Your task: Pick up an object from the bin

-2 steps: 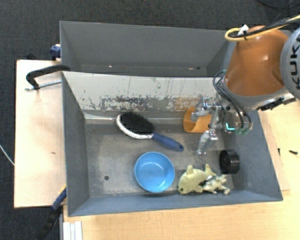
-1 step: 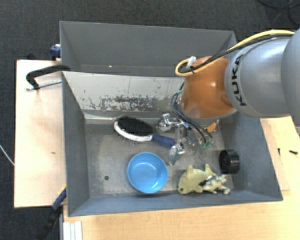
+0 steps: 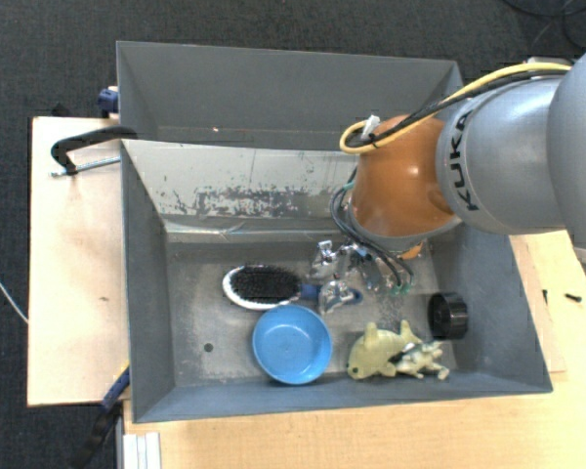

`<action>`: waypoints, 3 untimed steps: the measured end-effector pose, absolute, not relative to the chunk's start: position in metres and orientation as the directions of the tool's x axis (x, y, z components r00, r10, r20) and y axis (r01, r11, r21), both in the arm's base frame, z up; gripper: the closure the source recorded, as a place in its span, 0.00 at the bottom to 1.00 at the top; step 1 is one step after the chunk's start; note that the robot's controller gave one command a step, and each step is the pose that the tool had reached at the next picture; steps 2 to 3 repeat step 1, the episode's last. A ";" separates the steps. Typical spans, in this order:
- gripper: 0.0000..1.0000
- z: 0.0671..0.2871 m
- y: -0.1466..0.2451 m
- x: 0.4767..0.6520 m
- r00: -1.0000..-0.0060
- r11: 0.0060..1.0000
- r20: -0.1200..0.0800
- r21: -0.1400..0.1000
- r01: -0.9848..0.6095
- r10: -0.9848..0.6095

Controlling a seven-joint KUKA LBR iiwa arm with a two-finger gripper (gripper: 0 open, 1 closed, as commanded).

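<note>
One brush (image 3: 262,286), one blue bowl (image 3: 291,344), two toy (image 3: 391,353) animals, one black cap (image 3: 447,316); gripper (image 3: 334,277) state unclear.

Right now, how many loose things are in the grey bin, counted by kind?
White hairbrush: 1
Blue bowl: 1
Toy animals: 2
Black round cap: 1
Total: 5
</note>
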State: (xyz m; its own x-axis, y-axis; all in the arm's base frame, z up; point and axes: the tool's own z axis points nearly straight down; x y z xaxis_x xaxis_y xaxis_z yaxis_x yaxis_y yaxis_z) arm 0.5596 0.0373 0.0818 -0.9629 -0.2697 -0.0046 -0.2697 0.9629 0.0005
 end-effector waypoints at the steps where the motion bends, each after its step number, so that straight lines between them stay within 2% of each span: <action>1: 1.00 0.289 0.038 0.564 -0.966 0.966 -0.014 -0.002 -0.259 -0.259; 3: 1.00 0.289 0.038 0.564 -0.966 0.966 -0.014 -0.002 -0.259 -0.259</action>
